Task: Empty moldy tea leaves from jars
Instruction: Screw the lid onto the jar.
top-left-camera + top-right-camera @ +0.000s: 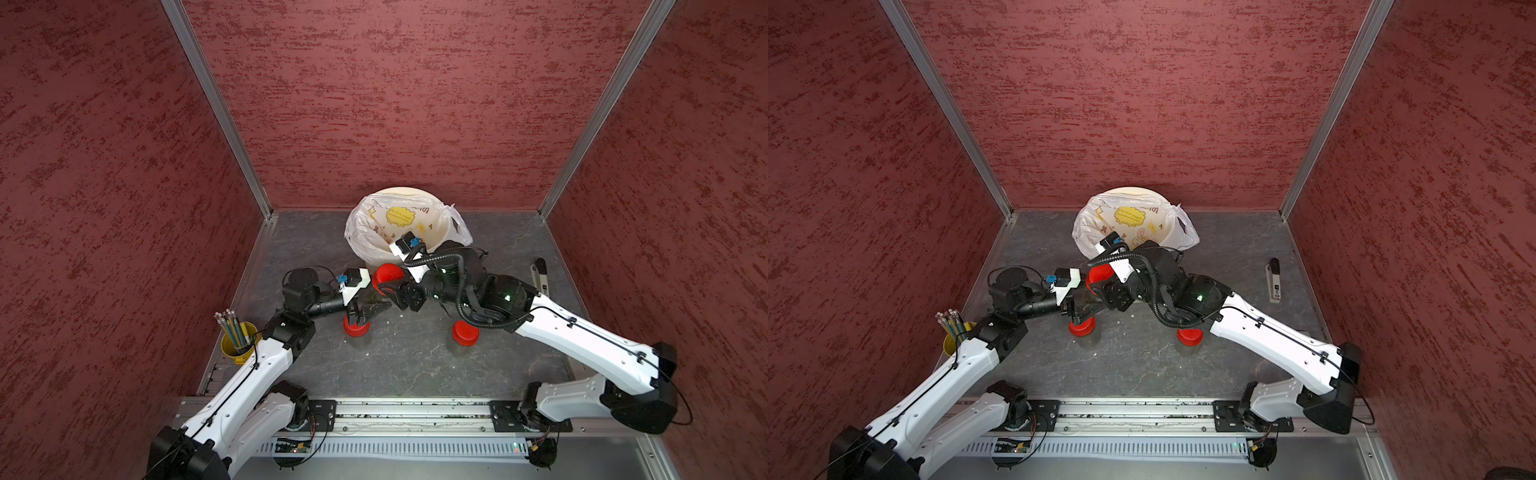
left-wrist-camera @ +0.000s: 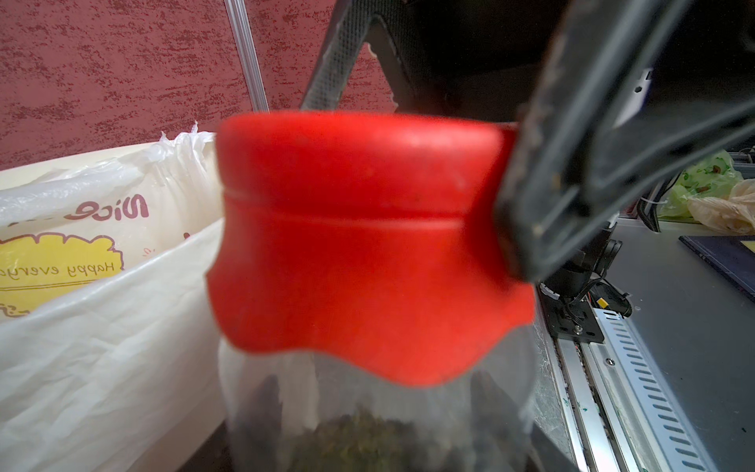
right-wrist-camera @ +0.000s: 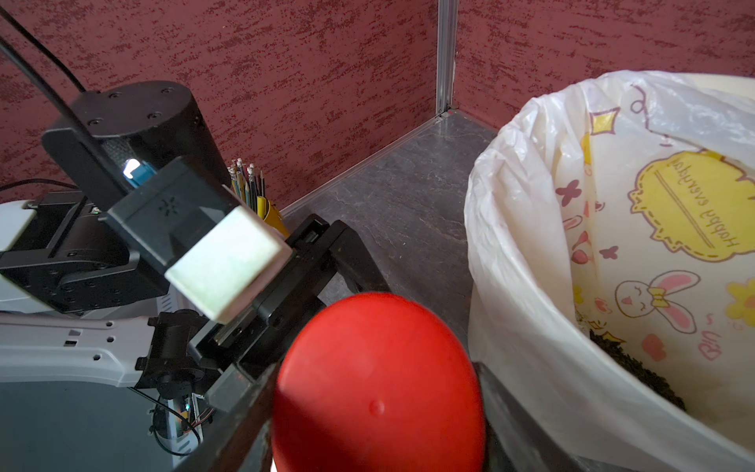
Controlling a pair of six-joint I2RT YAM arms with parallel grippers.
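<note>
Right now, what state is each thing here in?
Held jar: capped, tea leaves inside.
Left end effector: shut on that jar.
Right end effector: around its red cap; grip unclear.
Jar by left arm: upright, capped.
Jar by right arm: upright, capped.
Bin: open, bag-lined, some dumped leaves inside.
Yellow cup: upright, holding pencils.

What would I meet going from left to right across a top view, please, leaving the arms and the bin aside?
Yellow cup of pencils → red-capped jar standing on the table → red cap of the held jar → another standing red-capped jar → grey hand tool.
</note>
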